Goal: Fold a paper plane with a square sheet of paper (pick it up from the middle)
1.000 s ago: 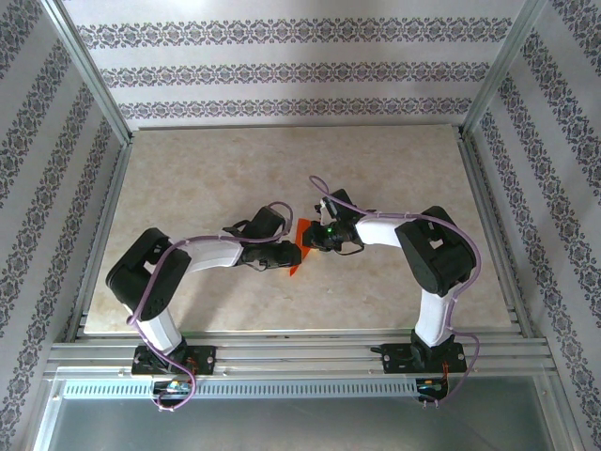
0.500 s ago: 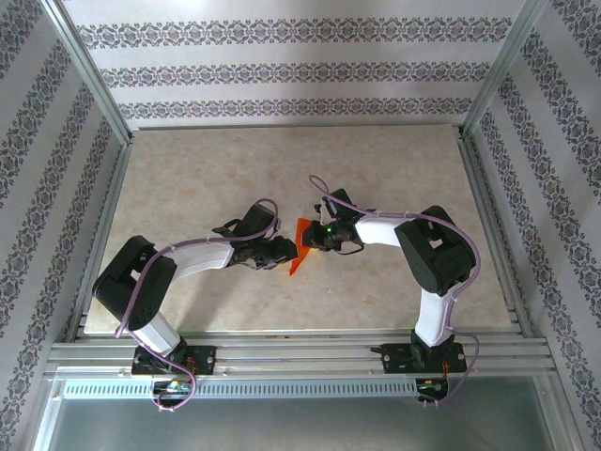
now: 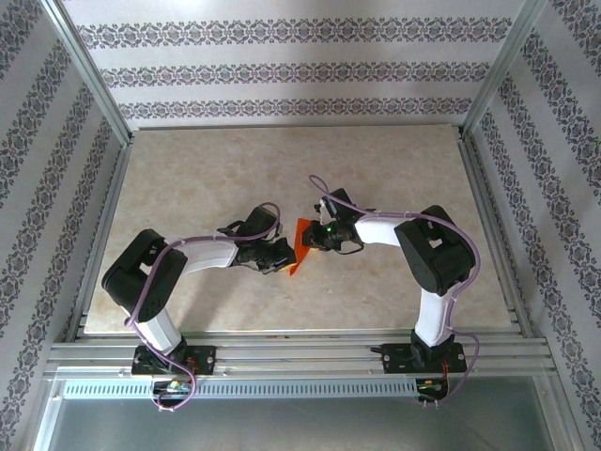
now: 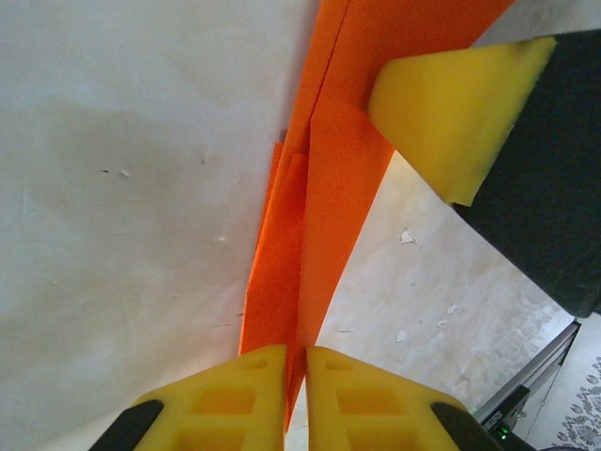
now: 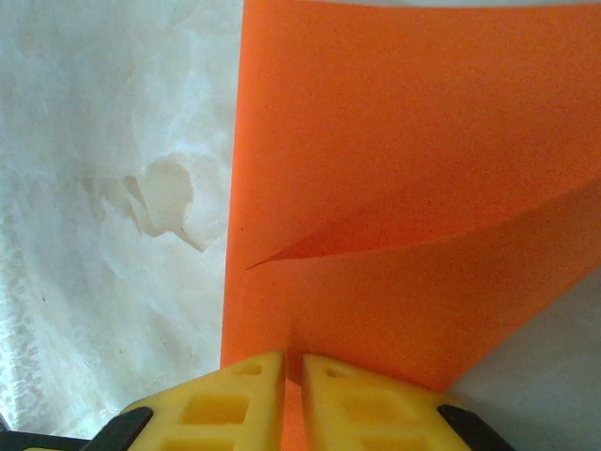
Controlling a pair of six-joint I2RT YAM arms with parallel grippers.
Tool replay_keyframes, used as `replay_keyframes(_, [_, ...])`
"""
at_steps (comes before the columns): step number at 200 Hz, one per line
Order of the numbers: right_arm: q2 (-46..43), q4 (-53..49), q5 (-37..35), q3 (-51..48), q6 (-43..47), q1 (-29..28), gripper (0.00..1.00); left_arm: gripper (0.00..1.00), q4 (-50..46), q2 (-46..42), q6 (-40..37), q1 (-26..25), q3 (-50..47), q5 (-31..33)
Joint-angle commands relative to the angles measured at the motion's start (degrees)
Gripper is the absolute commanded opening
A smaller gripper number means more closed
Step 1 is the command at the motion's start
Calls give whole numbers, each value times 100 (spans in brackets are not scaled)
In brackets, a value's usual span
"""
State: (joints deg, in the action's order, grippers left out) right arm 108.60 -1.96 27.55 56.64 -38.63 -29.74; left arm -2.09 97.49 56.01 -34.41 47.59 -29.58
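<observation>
White wallpaper (image 3: 282,70) with bands of dark floral print covers the back and side walls of the booth. Below it lies the counter (image 3: 188,178), a pale beige slab with a marbled look. A frame (image 3: 300,352) of silver metal rails runs along its near side and up the corners. Two black-and-white arms stand on that near rail, the left arm (image 3: 155,282) and the right arm (image 3: 427,249). Lilac cables (image 3: 451,225) loop along them, and both arms bend inward so that their ends meet near the middle of the counter.

Between those ends is the sheet of paper (image 3: 299,246), bright orange-red and partly folded, with one tip pointing toward the near edge. From the right wrist, the sheet (image 5: 404,188) is a broad plane with a curved flap lying across it. From the left wrist, it (image 4: 329,188) runs away from the fingers as a long narrow strip of several layers.

The left claw (image 3: 284,259) sits at the paper's lower left. Its yellow fingers (image 4: 235,395) are pressed almost together, with the paper's edge running into the slim gap, so it is pinching the sheet. The right claw (image 3: 315,235) (image 5: 293,385) pinches the opposite end in the same way. One of its yellow pads (image 4: 451,113) lies against the paper in the left wrist view.

A pale blotchy stain (image 5: 160,202) marks the counter just beside the sheet's left edge.
</observation>
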Motion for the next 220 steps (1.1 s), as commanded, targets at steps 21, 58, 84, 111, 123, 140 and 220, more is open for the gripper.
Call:
replay_keyframes(21, [382,-337,-340,-53,154,30,18,10,-60,154,-133,40,-10,-33])
replay_keyframes(58, [397,-341,-345,-48,137,29,18,10,-65,241,-160,15,-19,-4])
replay_keyframes(84, [399,-354,-356,-53,137,30,18,10,-64,315,-145,-26,11,-12])
replay_keyframes(111, [399,-355,-364,-49,128,27,18,16,-298,140,-207,-30,74,131])
replay_keyframes(123, [399,-365,-365,-49,128,30,18,20,-562,-46,-325,-26,139,244])
replay_keyframes(140, [408,-363,-365,-39,128,31,18,24,-950,-307,-492,-22,194,452])
replay_keyframes(220, [485,-376,-338,-13,117,22,18,25,-531,-228,-570,-61,82,-28])
